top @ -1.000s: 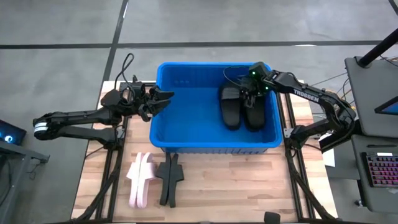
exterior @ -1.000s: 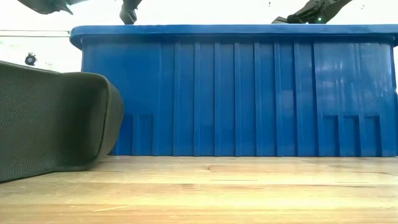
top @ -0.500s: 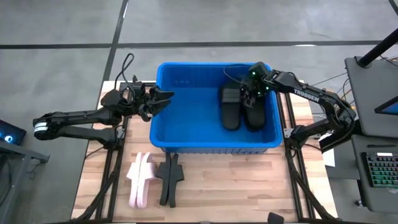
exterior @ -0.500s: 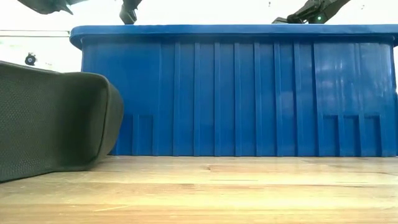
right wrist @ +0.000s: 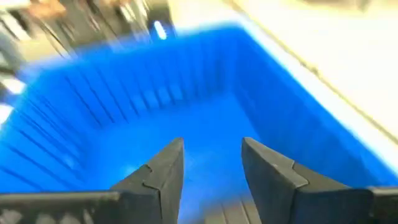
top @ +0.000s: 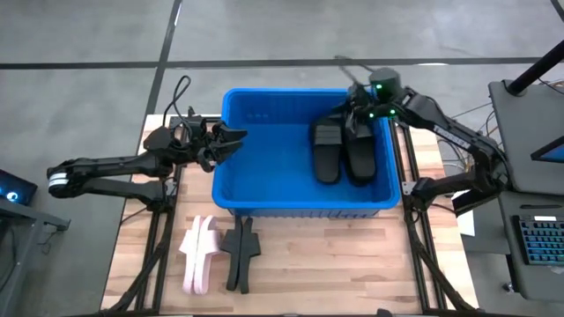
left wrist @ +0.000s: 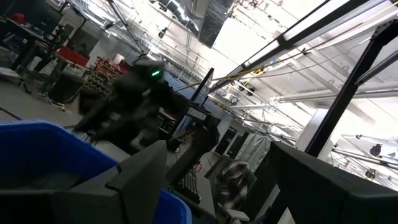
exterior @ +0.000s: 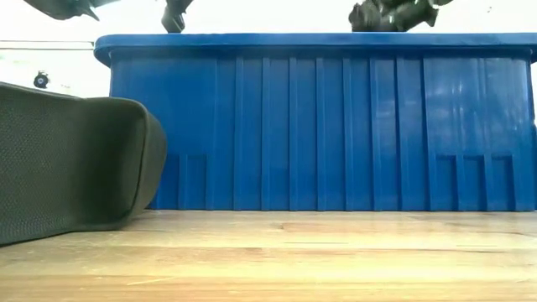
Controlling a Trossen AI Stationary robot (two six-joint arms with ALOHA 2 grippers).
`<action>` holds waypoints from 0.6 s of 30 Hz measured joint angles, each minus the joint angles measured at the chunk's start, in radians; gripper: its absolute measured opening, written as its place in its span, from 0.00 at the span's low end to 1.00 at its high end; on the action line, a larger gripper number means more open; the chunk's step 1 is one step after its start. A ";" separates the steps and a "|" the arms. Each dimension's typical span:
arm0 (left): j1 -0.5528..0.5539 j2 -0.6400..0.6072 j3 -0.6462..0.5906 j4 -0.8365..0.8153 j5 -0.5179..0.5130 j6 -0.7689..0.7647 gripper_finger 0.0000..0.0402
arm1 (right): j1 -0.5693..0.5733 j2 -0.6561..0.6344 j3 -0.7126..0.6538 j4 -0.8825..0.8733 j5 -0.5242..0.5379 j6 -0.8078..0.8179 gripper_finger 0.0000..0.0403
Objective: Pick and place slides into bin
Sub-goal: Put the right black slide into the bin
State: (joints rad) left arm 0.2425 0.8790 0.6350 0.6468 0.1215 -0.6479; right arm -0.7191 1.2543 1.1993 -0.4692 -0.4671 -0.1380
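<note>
The blue bin (top: 264,167) stands mid-table, and its front wall (exterior: 319,126) fills the low view. Two black slides (top: 326,151) (top: 360,151) lie side by side on the bin's floor at its right end. My right gripper (top: 357,113) (right wrist: 211,163) hangs open above their far ends, over the bin's far right corner, with nothing between its fingers. My left gripper (top: 233,141) (left wrist: 217,177) hovers open at the bin's left rim, empty. A pale pink pair (top: 198,254) and a black pair (top: 240,254) lie on the table in front of the bin.
One black slide (exterior: 71,159) looms close at the left of the low view. Cables and a frame rail (top: 410,158) run along the bin's right side. Bare wooden table (top: 335,264) stretches in front of the bin to the right of the pairs.
My right gripper has risen from the far ends of the black slides in the bin to above the rim, tipping toward level and rolling as it went. Both slides have stayed on the bin's floor.
</note>
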 joint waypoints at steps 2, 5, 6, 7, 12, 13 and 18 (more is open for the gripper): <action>0.000 0.007 0.000 -0.002 0.000 0.000 0.67 | 0.018 -0.033 0.001 0.090 -0.037 0.037 0.37; 0.000 0.026 0.000 0.000 0.000 0.000 0.67 | 0.067 -0.083 -0.013 0.225 -0.039 0.090 0.35; 0.000 0.035 0.000 0.000 0.000 0.000 0.67 | 0.086 -0.098 -0.021 0.264 -0.039 0.103 0.34; 0.000 0.046 0.000 0.000 -0.003 0.000 0.67 | 0.107 -0.111 -0.030 0.304 -0.039 0.115 0.33; 0.000 0.107 0.006 0.007 -0.008 0.000 0.67 | 0.230 -0.156 -0.078 0.463 -0.030 0.183 0.30; 0.000 0.118 0.007 0.009 -0.008 0.000 0.67 | 0.256 -0.161 -0.090 0.488 -0.025 0.194 0.30; 0.000 0.179 0.022 0.096 0.000 -0.001 0.67 | 0.387 -0.176 -0.148 0.533 0.120 0.206 0.27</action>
State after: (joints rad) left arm 0.2423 1.0577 0.6571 0.7423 0.1217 -0.6487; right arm -0.3322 1.0784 1.0516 0.0635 -0.3472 0.0680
